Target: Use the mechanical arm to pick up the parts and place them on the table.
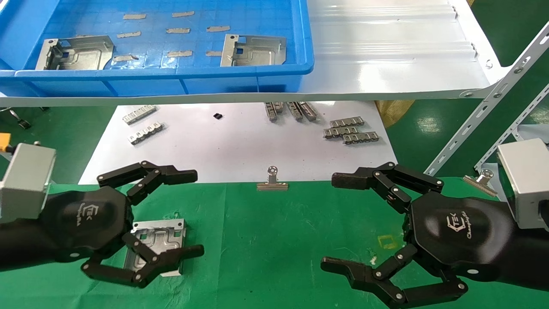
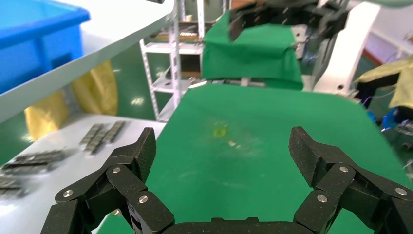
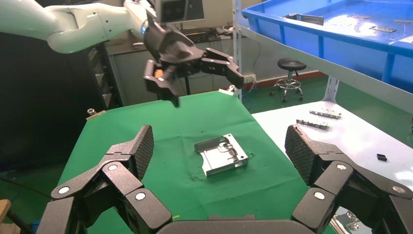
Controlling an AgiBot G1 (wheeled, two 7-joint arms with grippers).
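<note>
One silver plate [image 1: 161, 236] lies flat on the green cloth table [image 1: 266, 240]; it also shows in the right wrist view [image 3: 221, 156]. My left gripper [image 1: 195, 213] is open and empty. The right wrist view shows it [image 3: 187, 53] raised well above that plate. In the left wrist view its fingers [image 2: 141, 151] frame only bare green cloth [image 2: 243, 126]. My right gripper [image 1: 332, 221] is open and empty over the cloth to the right, facing the plate. Two more plates [image 1: 79, 51] [image 1: 255, 50] lie in the blue bin [image 1: 171, 73].
The bin stands on a glossy white shelf [image 1: 386, 56] above a white sheet [image 1: 240, 146] with comb-like metal strips [image 1: 349, 131]. Binder clips [image 1: 272, 180] [image 1: 482, 178] sit at the cloth's far edge. White slotted rack struts [image 1: 484, 107] slant at the right.
</note>
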